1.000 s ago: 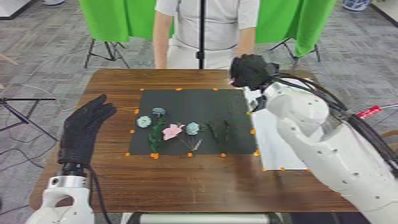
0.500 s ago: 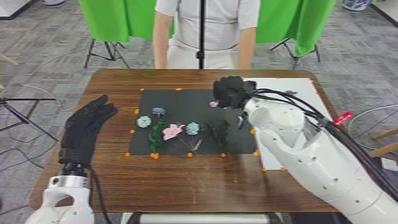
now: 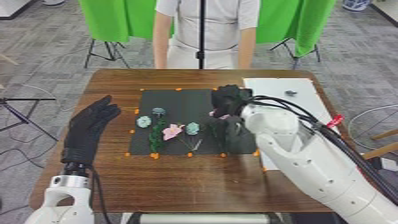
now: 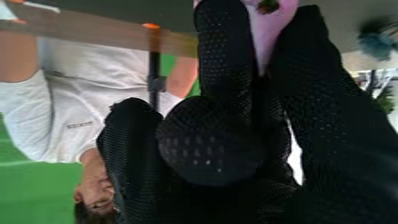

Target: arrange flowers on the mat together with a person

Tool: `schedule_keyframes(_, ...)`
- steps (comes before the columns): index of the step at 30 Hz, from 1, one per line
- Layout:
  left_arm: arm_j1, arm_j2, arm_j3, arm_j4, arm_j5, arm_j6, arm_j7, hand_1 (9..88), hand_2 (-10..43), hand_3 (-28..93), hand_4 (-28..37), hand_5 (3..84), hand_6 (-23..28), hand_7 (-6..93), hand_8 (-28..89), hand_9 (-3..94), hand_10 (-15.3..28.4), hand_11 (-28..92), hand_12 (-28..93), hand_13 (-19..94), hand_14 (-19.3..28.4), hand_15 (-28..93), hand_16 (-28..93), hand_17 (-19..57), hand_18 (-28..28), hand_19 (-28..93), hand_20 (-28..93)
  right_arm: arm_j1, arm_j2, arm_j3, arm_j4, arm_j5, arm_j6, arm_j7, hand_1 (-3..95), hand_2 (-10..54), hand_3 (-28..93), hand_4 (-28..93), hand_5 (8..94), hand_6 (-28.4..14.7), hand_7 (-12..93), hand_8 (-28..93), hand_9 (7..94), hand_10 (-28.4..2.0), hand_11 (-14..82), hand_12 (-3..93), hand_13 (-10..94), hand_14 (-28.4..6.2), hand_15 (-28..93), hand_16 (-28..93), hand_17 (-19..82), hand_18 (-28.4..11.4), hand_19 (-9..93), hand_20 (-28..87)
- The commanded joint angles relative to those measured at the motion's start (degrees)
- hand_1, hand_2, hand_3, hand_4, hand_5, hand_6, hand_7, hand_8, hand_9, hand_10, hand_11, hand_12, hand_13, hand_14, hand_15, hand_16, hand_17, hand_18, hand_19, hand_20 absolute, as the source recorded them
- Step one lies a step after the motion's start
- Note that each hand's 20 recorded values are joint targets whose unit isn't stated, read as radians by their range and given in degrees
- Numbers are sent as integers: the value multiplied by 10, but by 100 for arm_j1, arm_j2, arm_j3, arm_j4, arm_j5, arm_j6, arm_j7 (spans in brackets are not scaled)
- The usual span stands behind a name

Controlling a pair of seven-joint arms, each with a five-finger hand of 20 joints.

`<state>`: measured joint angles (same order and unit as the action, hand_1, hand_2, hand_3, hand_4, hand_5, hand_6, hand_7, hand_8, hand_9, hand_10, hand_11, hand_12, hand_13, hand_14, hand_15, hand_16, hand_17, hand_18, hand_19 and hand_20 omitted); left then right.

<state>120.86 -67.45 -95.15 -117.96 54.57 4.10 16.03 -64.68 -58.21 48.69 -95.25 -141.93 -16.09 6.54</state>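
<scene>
Left arm (image 3: 59,190) is white with a rounded cut-out and thin black cable (image 3: 96,192), right arm (image 3: 306,167) white, smooth-shelled, black-cabled, left glove (image 3: 83,132) black, right glove (image 3: 231,100) black mesh, pale-dotted.

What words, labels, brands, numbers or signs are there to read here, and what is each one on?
White shirt, right wrist view: one small dark line of print, too small and blurred for me to quote reliably.
Dark mat, white sheet, wooden table: no lettering, numbers or signs that I can make out.
</scene>
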Motion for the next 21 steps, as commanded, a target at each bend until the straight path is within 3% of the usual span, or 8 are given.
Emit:
schedule_keyframes(1, 17, -52, -28, 42, 37, -92, -76, 235, 2, 653, -203, 470, 29, 136, -57, 439, 128, 174, 151, 349, 170, 152, 58, 41, 139, 79, 202, -86, -57, 105, 27, -233, -159, -129, 489, -95, 591, -239, 785, 20, 169, 41, 935, -94, 196, 194, 937, 11, 636, 200, 682, -135, 932, 549)
schedule_keyframes(10, 10, -71, -41, 51, 55, -159, -74, 233, -1, 652, -200, 468, 30, 134, -56, 436, 128, 170, 151, 348, 170, 161, 58, 40, 140, 79, 202, -118, -67, 148, 4, -273, -273, -172, 389, -95, 691, -268, 762, 28, 174, -102, 926, -98, 196, 181, 937, 7, 630, 203, 677, -137, 932, 547)
schedule_keyframes(21, 14, -60, -48, 51, 63, -174, -88, 237, -5, 649, -197, 465, 29, 133, -55, 434, 126, 167, 153, 347, 169, 160, 57, 39, 141, 80, 202, -132, 3, 211, -140, -264, -493, -244, 348, -95, 681, -265, 745, 21, 167, -108, 916, -99, 195, 179, 937, 6, 621, 211, 669, -141, 932, 550)
